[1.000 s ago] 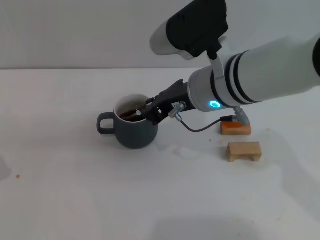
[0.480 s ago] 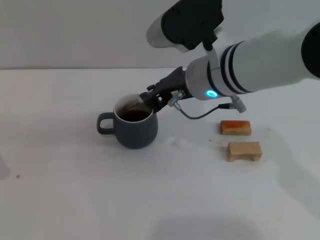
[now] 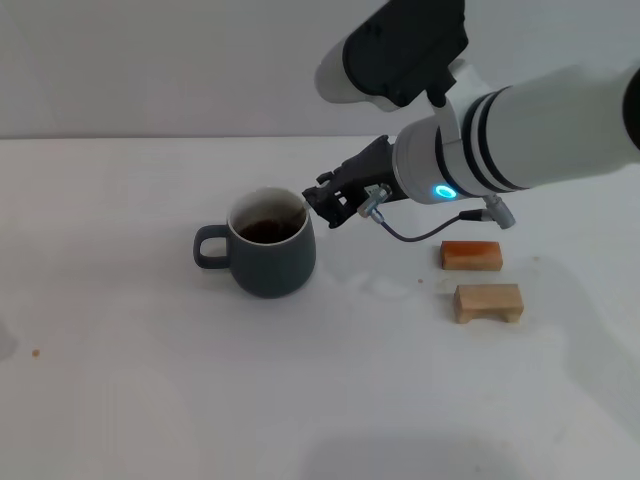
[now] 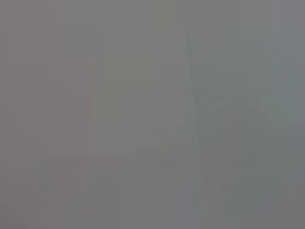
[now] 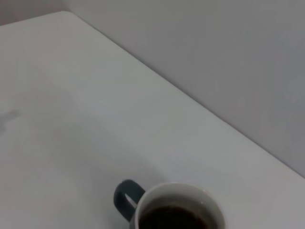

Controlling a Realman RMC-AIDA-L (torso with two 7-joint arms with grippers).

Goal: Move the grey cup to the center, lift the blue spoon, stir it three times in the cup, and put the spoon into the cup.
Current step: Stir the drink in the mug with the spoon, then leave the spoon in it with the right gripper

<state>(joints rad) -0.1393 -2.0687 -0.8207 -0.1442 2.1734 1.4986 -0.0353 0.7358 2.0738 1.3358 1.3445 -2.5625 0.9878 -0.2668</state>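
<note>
Right gripper (image 3: 322,203) seen just right of grey cup (image 3: 268,256) rim; finger opening cannot be told.

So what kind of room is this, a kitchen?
Probably not a kitchen; more likely a robot test bench. There's just a bare white table against a plain wall, with the grey cup, two small wooden blocks and the right gripper beside the cup.

This is looking like a bare robot test bench in a lab, not a home kitchen. A plain white table (image 3: 150,400) is running up to a blank grey wall (image 3: 150,60), and only props are sitting on it: a mug (image 3: 268,255) and two small wooden blocks (image 3: 487,302).
</note>
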